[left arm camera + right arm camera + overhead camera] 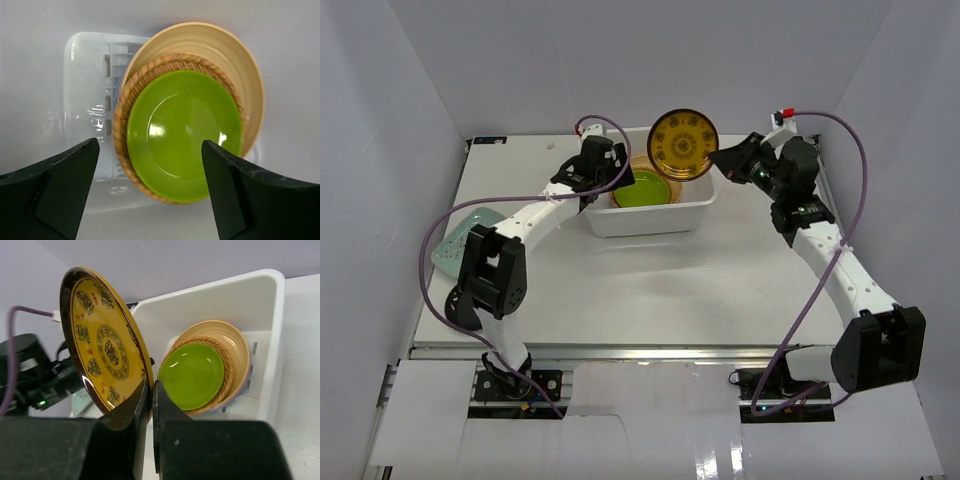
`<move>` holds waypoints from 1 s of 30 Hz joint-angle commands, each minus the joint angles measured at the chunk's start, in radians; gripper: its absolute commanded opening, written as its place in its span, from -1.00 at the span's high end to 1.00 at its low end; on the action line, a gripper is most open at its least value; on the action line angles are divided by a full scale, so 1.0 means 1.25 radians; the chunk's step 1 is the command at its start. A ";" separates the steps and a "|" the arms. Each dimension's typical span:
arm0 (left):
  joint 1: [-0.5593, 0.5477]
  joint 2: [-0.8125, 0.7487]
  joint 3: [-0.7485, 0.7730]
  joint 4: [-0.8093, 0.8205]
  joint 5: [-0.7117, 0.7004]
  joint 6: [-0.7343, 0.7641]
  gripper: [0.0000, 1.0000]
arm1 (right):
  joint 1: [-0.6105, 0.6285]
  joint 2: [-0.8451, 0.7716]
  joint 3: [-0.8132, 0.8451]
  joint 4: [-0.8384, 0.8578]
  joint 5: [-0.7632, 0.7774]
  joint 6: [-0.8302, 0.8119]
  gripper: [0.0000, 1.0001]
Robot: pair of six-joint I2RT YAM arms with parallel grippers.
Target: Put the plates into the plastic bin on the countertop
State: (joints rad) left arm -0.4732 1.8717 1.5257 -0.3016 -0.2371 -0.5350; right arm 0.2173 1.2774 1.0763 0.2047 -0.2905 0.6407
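Note:
The white plastic bin (695, 215) stands at the back middle of the countertop (650, 290). Inside it a lime green plate (642, 189) lies on a ribbed orange plate (125, 105) and a tan plate (220, 45). My left gripper (150, 180) is open and empty just above the stack. My right gripper (151, 390) is shut on the rim of the yellow-patterned dark plate (683, 143), held tilted on edge above the bin's far right side. A mint-green oblong plate (452, 243) lies at the left edge of the countertop, partly hidden by the left arm.
White enclosure walls (380, 180) close in the countertop on the left, back and right. Purple cables (820, 290) loop off both arms. The metal rail (650, 350) runs along the front edge.

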 commanded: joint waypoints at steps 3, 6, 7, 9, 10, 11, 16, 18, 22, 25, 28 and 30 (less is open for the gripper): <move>0.003 -0.245 -0.062 0.106 0.039 0.048 -0.96 | 0.075 0.130 0.171 -0.096 0.072 -0.076 0.85; 0.002 -0.385 -0.105 0.127 0.070 0.059 -0.96 | 0.127 0.219 0.261 -0.141 0.113 -0.100 0.85; 0.002 -0.447 -0.140 0.127 0.082 0.062 -0.96 | 0.133 0.266 0.281 -0.146 0.108 -0.099 0.84; 0.001 -0.512 -0.182 0.126 0.105 0.076 -0.96 | 0.151 0.312 0.334 -0.165 0.116 -0.097 0.84; -0.001 -0.541 -0.227 0.125 0.104 0.083 -0.96 | 0.155 0.353 0.350 -0.193 0.119 -0.095 0.84; 0.001 -0.601 -0.250 0.105 0.100 0.098 -0.96 | 0.165 0.374 0.366 -0.202 0.121 -0.098 0.84; 0.002 -0.756 -0.386 0.030 -0.003 0.125 -0.96 | 0.197 0.496 0.457 -0.264 0.156 -0.106 0.84; 0.002 -0.799 -0.433 -0.014 -0.041 0.124 -0.96 | 0.205 0.513 0.463 -0.269 0.172 -0.105 0.80; 0.002 -0.841 -0.504 -0.079 -0.130 0.097 -0.96 | 0.208 0.526 0.468 -0.266 0.187 -0.094 0.38; 0.002 -0.847 -0.543 -0.127 -0.188 0.048 -0.96 | 0.209 0.515 0.478 -0.274 0.200 -0.107 -0.03; 0.002 -0.860 -0.557 -0.139 -0.212 -0.002 -0.96 | 0.212 0.476 0.470 -0.278 0.207 -0.123 -0.48; 0.003 -0.862 -0.565 -0.133 -0.238 -0.022 -0.96 | 0.212 0.428 0.436 -0.252 0.205 -0.136 -0.57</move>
State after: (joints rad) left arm -0.4732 0.8345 0.8234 -0.4568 -0.4480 -0.4946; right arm 0.4782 1.9388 1.6188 -0.1627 -0.0532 0.5079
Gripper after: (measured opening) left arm 0.979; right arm 0.771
